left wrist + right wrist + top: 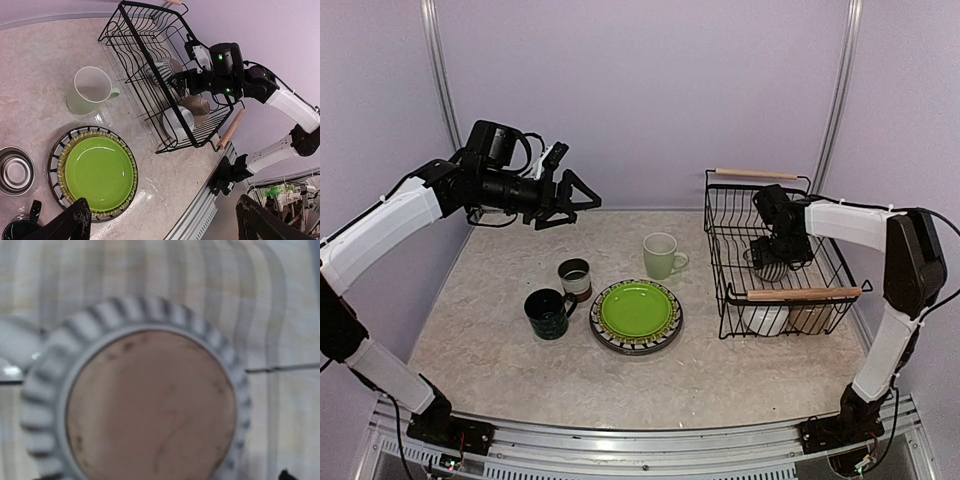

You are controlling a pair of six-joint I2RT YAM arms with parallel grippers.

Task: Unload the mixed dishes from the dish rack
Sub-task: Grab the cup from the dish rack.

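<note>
We begin at the right gripper (772, 252), which reaches down inside the dish rack (717, 240) and hangs right over the striped cup (767, 268). From the top camera and the left wrist camera we cannot tell whether its jaws are apart or closed, because the black gripper body hides them. In its own wrist view the striped cup (145, 400) fills nearly the whole frame, blurred, as a brown round face ringed by grey-and-white stripes, with rack wires running behind it.

The cup sits about mid-rack. Nearer the arm bases, just under the near wooden handle (805, 293), a white bowl (765, 318) and a brown mug (810, 318) lie side by side in the rack. The rack stands on the right side of the counter (500, 360).

The left gripper (585, 195) hovers high above the far left of the counter, jaws spread wide and holding nothing. Its wrist view looks down between its two dark fingertips (75, 220) at the unloaded dishes.

On the counter, left of the rack, stands a pale green mug (662, 255). Nearer us, a lime-green plate (636, 310) tops a stack whose lowest plate is black-and-white striped (56, 150). Left of the stack stand a brown-and-white mug (575, 278) and a dark teal mug (548, 313), close together.
</note>
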